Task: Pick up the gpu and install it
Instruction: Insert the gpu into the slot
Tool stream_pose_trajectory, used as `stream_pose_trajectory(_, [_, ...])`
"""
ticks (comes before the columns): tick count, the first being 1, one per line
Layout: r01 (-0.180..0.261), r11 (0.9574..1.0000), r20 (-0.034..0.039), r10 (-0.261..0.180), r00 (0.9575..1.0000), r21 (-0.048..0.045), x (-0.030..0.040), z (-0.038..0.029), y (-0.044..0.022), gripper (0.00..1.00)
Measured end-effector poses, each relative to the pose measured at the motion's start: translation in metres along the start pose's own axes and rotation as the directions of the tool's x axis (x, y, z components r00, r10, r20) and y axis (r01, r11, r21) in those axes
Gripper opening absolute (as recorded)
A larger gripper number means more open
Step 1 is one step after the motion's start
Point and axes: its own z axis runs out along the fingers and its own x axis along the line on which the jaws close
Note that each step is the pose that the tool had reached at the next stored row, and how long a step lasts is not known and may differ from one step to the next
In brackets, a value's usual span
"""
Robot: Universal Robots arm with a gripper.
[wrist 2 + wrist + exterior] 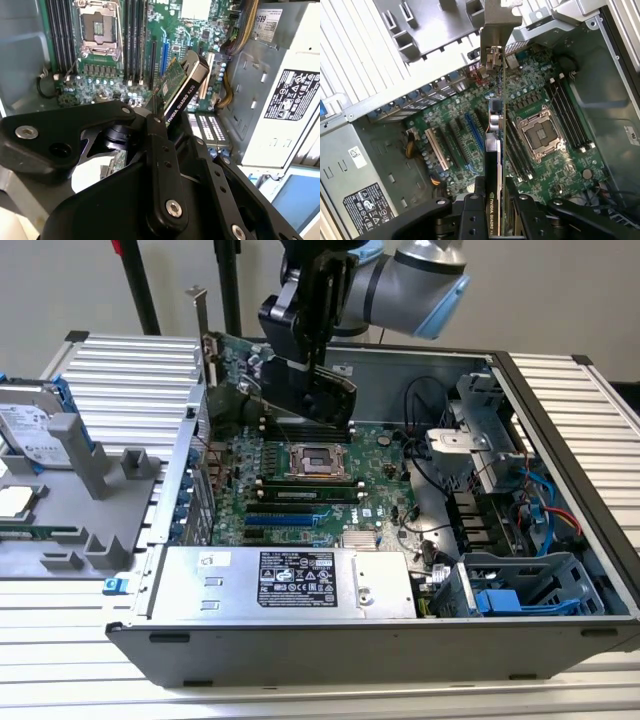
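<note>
The gpu point(255, 365) is a thin card with a green board face, a black cover and a silver bracket point(203, 325) at one end. It hangs tilted above the back part of the large green motherboard point(300, 495), inside the open computer case. My gripper point(315, 360) is shut on the gpu's end away from the bracket. In the first wrist view the gpu point(495, 135) appears edge-on between my black fingers point(470, 217), over the expansion slots point(470, 132). In the second wrist view its black cover point(182, 87) sticks out past my fingers point(160, 150).
A silver power supply point(290, 580) fills the case's front side. A drive cage with blue parts point(530, 590) and loose cables lie at the exterior view's right. The CPU socket point(315, 460) sits mid-board. A grey fixture holding a hard drive point(30, 430) stands outside the case at the left.
</note>
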Motion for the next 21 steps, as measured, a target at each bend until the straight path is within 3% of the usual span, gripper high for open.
stream_pose_trajectory(9, [0.054,0.9985,-0.0012,-0.054,0.9985,-0.0011,-0.0013,-0.0001,-0.0027,0.00])
stream_pose_trajectory(21, [0.115,0.9934,-0.0025,-0.115,0.9934,-0.0027,-0.0037,-0.0001,-0.0075,0.00])
